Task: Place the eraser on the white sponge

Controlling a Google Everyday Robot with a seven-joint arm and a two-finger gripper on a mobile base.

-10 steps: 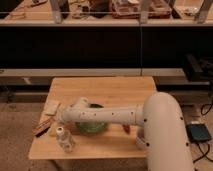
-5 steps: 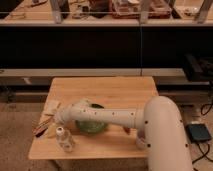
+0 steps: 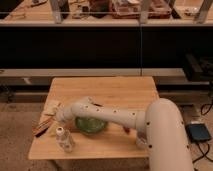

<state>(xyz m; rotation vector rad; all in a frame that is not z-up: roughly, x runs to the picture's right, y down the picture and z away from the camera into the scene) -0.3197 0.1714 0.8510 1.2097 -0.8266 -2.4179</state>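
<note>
Pale wood forms the low table (image 3: 105, 90), and a green bowl (image 3: 90, 124) sits on its near half, partly covered by the robot's white arm (image 3: 115, 117), which reaches across it from the right.

The gripper (image 3: 57, 119) hangs just left of the bowl, low over the tabletop, its fingers spread wide with nothing between them.

The eraser (image 3: 42, 128), a reddish-brown oblong, lies flat on the wood further left of the bowl, close to the table's left edge and just left of the gripper. Whether the gripper touches it cannot be told.

The white sponge (image 3: 51, 106), a cream pad, rests left of the bowl and further back, near the eraser but with nothing lying on it.

A white bottle (image 3: 65, 140) stands upright to the front left of the bowl, close to the table's near edge.

A small reddish object (image 3: 126, 130) shows just right of the bowl, under the arm.
</note>
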